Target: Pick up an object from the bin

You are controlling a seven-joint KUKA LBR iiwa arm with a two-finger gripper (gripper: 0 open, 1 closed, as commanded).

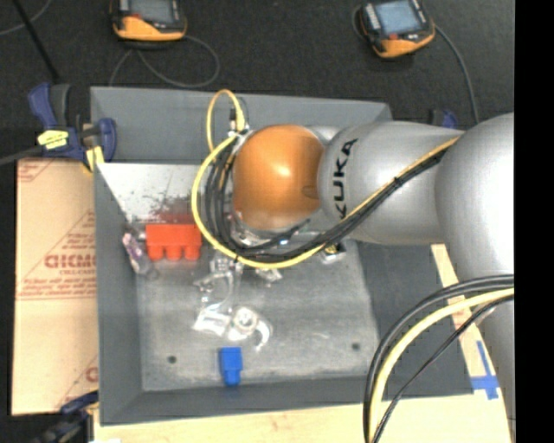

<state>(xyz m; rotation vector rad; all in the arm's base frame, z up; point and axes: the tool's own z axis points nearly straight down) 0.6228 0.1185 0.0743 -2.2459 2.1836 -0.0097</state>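
Item nearest the tool: a crumpled clear plastic piece (228, 320), lying on the bin floor at mid-bin, slightly toward the near wall. It is loose on the floor and nothing grips it. The tool (223, 275) sits directly above it in the view, showing as a cluster of metal parts under the orange cover (275, 177) on the wrist. Whether the tool is spread or pressed together cannot be told, as the cover and yellow and black cables (208, 186) mask it.

To the left of the tool, an orange block (173, 242) with rounded lobes along its lower edge lies flat near the left wall. A small clear purplish piece (134, 251) is just beside it on its left. A blue block (229, 365) lies by the near wall, below the clear plastic piece and apart from it.

Surface: the grey metal bin (346, 311) has a scuffed floor, with dark specks scattered at the far left corner. The silver arm (389, 190) enters from the right and covers the far middle of the bin.

Surroundings: a dark table (277, 52) beyond the far wall carries orange-and-black devices (149, 19), each with a cable.

Count: clear plastic piece, one; orange block, one; purplish piece, one; blue block, one; devices, two.
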